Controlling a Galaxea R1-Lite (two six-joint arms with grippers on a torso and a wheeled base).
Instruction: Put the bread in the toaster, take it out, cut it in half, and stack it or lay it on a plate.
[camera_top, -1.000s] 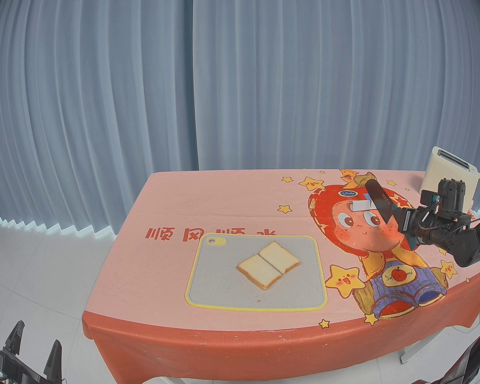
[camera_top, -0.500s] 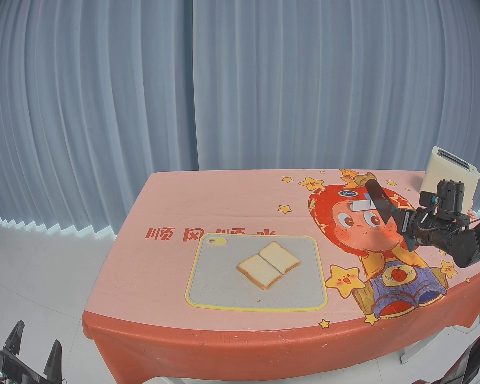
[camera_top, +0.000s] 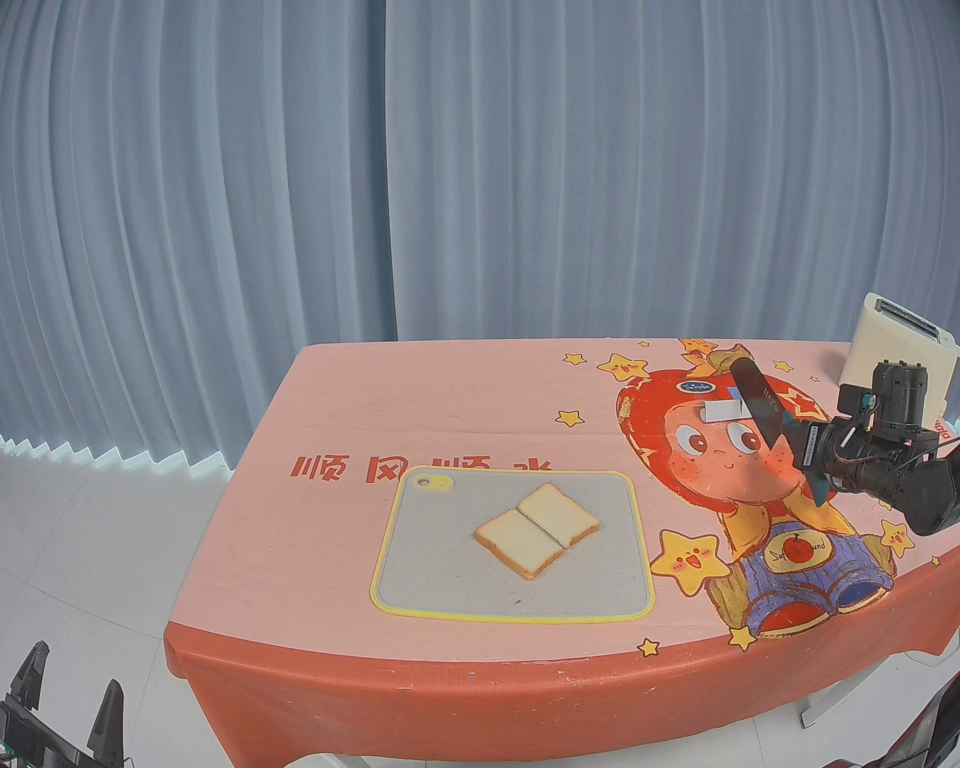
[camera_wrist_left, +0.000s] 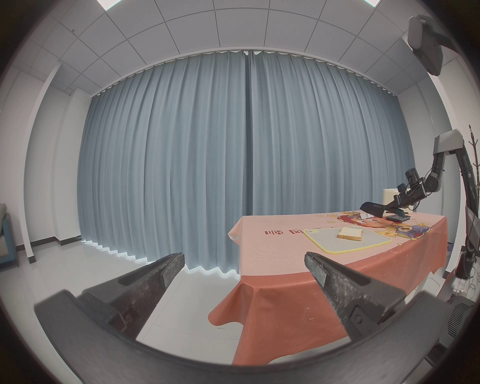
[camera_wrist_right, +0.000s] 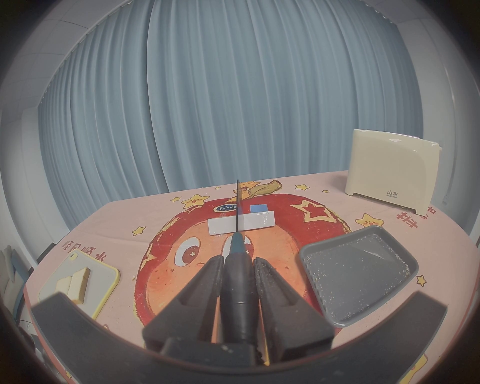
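The bread lies cut into two halves (camera_top: 537, 528) side by side on a grey cutting board with a yellow rim (camera_top: 430, 570). My right gripper (camera_top: 806, 441) hovers over the right part of the table, well right of the board, shut on the handle of a black knife (camera_top: 757, 401). In the right wrist view the gripper (camera_wrist_right: 237, 263) clamps the knife handle, and the blade (camera_wrist_right: 237, 210) points at a white strip (camera_wrist_right: 260, 220) on the cloth. The cream toaster (camera_top: 898, 349) stands at the far right. My left gripper (camera_top: 68, 690) hangs open below the table's left front, empty.
A grey tray (camera_wrist_right: 357, 270) sits on the cloth beside the right gripper, in front of the toaster (camera_wrist_right: 392, 169). The table (camera_top: 330, 420) carries a pink cartoon cloth. Blue curtains hang behind. From the left wrist, the table and board (camera_wrist_left: 347, 241) are far off.
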